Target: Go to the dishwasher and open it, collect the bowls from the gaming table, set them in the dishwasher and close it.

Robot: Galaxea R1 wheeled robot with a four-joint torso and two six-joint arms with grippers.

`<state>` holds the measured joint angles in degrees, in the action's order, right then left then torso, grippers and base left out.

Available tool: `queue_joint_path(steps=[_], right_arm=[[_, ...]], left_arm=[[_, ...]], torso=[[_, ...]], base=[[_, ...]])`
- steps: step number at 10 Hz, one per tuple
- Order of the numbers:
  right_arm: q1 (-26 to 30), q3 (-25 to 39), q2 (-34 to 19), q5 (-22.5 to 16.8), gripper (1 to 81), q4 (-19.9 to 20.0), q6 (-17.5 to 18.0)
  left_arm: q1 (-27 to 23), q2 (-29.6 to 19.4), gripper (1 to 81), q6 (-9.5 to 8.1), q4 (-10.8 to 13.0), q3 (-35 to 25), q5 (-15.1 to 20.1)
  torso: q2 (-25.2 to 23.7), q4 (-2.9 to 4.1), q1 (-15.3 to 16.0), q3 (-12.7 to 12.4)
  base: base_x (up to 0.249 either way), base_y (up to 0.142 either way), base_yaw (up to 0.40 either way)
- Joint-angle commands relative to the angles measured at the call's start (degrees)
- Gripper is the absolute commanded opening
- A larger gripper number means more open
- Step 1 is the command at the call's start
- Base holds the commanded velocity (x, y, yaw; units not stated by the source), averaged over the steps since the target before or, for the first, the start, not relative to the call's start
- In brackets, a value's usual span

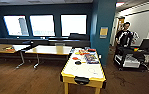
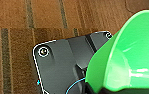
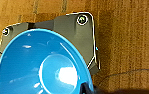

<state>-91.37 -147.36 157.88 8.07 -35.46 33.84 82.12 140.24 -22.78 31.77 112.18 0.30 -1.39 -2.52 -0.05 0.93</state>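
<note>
Carrying: a lime green round plastic bowl [image 2: 130, 57] is seen large against the left wrist plate, a blue round plastic bowl [image 3: 42, 65] against the right wrist plate; each appears carried above brown wood-patterned floor [image 2: 15, 30].
Tool state: it cannot be told whether either tool is clamped, apart or together.
Landmark: the long white-topped, yellow-rimmed gaming table [image 1: 83, 72] stands ahead, toys scattered at its far end.
Risk: a bowl could be dropped if it is loosely held while driving.
Head view adds: wooden tables left of the gaming table, a person [image 1: 125, 33] to its right.
Wrist views add: the bowls.
</note>
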Motion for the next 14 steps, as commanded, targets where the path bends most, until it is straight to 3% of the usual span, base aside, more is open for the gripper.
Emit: queue_joint_path(steps=[1, 12, 14], right_arm=[[2.46, -3.97, 1.15, -2.18, 1.0, -1.80, -0.27], [2.55, -4.86, 2.38, -2.18, 1.0, -2.24, -0.27], [2.46, -4.86, 2.38, -2.09, 1.0, -2.24, -0.27]], left_arm=[[-2.35, 1.62, 1.0, -0.16, 0.31, 4.44, 1.45], [-1.82, 4.18, 1.0, -0.16, 0.14, 8.32, 1.28], [-1.82, 4.09, 1.0, -0.16, 0.48, 8.15, -0.04]], torso=[[0.00, 0.00, 0.05, 0.00], [-0.04, 0.00, 0.06, -0.02], [-0.04, 0.00, 0.06, -0.02]], base=[[-0.079, 0.000, 0.000], [-0.006, 0.000, 0.000], [0.000, 0.000, 0.000]])
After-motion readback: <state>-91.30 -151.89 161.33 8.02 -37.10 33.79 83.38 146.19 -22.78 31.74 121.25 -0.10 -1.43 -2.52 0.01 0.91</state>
